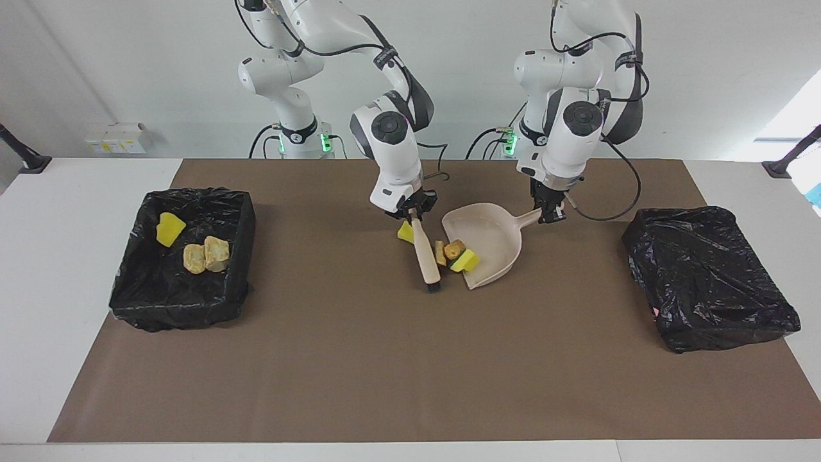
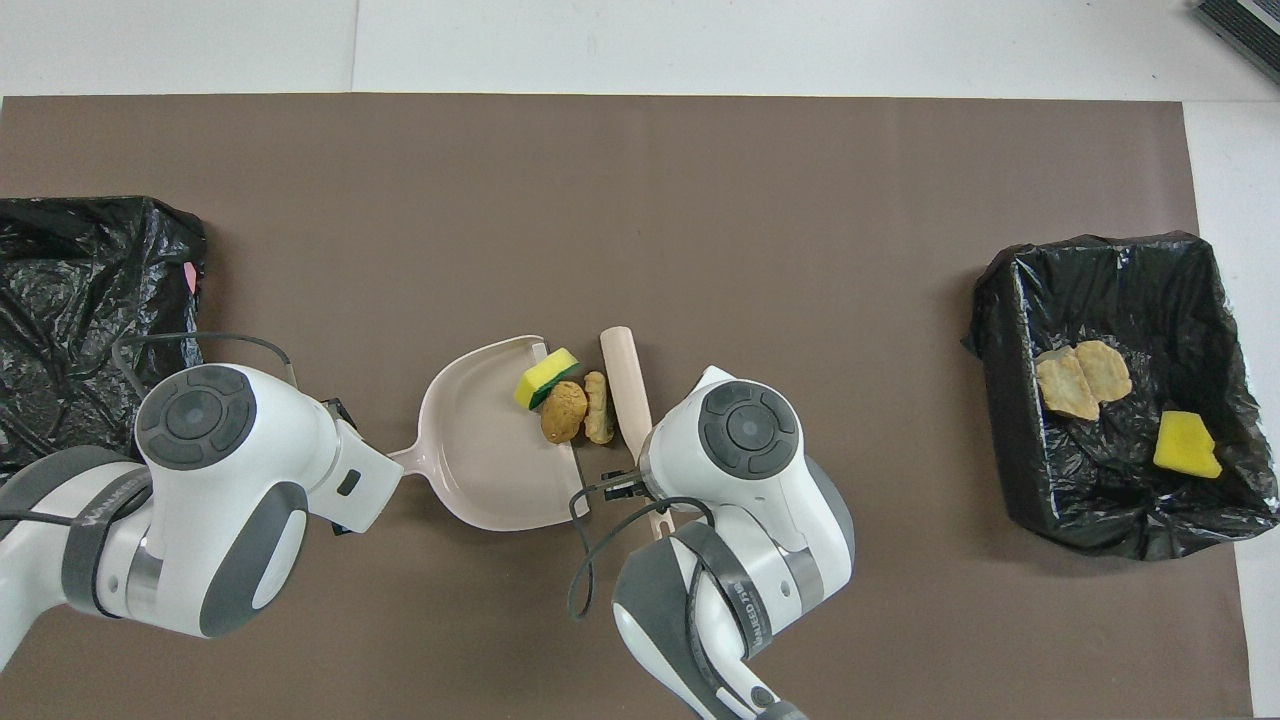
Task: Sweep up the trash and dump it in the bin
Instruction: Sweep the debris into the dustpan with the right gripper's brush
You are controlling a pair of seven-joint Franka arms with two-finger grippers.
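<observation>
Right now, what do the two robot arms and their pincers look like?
Both arms are glossy white with rounded joint housings, each capped by a dark grey disc, and dark grey bands at the joints. Black cables loop along the links and hang near the wrists. Green lights glow near the bases. The left pincer and right pincer are small and black under white wrists.
</observation>
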